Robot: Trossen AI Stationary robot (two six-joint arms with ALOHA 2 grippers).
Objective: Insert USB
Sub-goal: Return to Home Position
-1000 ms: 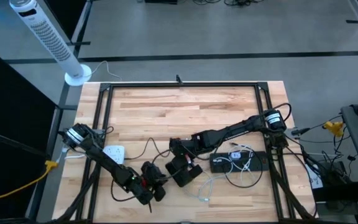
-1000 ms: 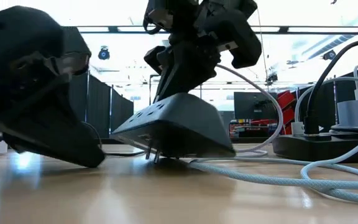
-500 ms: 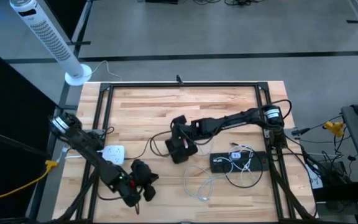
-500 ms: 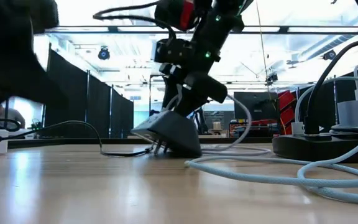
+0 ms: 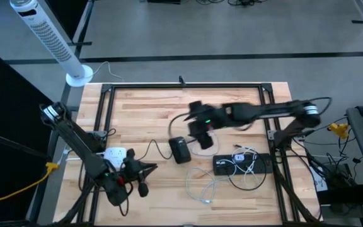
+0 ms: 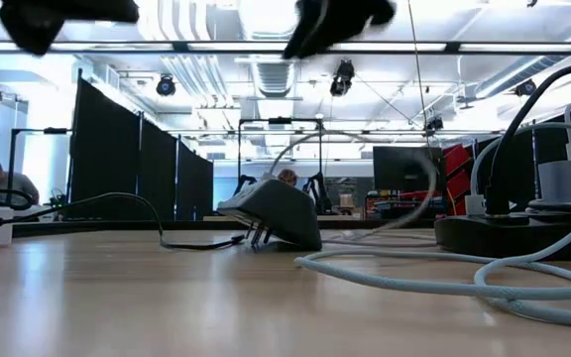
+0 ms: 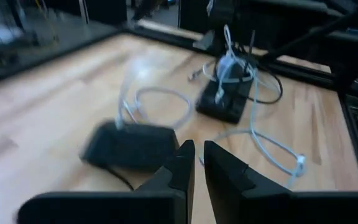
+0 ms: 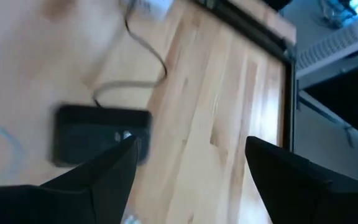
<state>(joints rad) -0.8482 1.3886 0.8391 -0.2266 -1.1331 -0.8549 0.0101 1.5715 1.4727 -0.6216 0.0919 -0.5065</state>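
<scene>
One black outlet extension (image 5: pixel 181 149), ports indistinct

Even, diffuse overhead light fills the high view: the bench (image 5: pixel 232 107) reads bright, and the shadows on its wood are faint and soft-edged. The low view is backlit by glaring ceiling panels (image 6: pixel 266 20), which blow out to white and lay a pale sheen along the bench top. There the black outlet extension (image 6: pixel 278 213) is nearly a silhouette, the pale cable (image 6: pixel 414 283) loop behind it is blurred, and dark smeared shapes cross the upper edge. Both wrist views are motion-blurred throughout. The fingers (image 7: pixel 182 171) of the left gripper (image 7: pixel 198 152) and those of the right gripper (image 8: pixel 191 142) show as flat dark masses.
</scene>
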